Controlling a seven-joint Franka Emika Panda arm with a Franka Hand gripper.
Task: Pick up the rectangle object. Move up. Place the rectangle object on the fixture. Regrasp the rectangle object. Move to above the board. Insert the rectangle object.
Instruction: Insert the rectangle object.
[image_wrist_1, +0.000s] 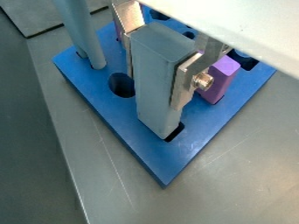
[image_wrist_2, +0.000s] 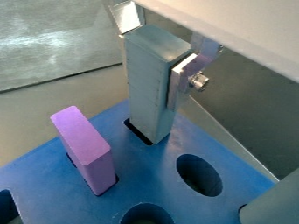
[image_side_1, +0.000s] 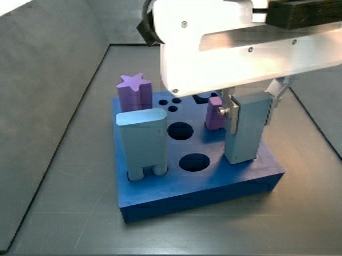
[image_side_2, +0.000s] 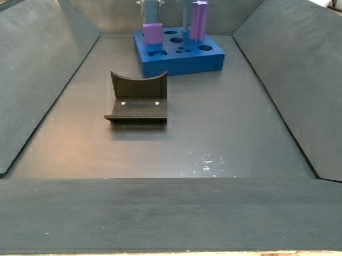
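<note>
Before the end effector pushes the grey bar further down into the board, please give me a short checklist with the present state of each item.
1. End effector grips the rectangle object between its fingers: ok.
2. Bar stands upright: ok in both wrist views.
3. Lower end of the bar meets its hole in the board: ok; depth cannot tell.
4. Purple block stands apart from the bar: ok.
5. Fixture is empty, away from the board: ok.
</note>
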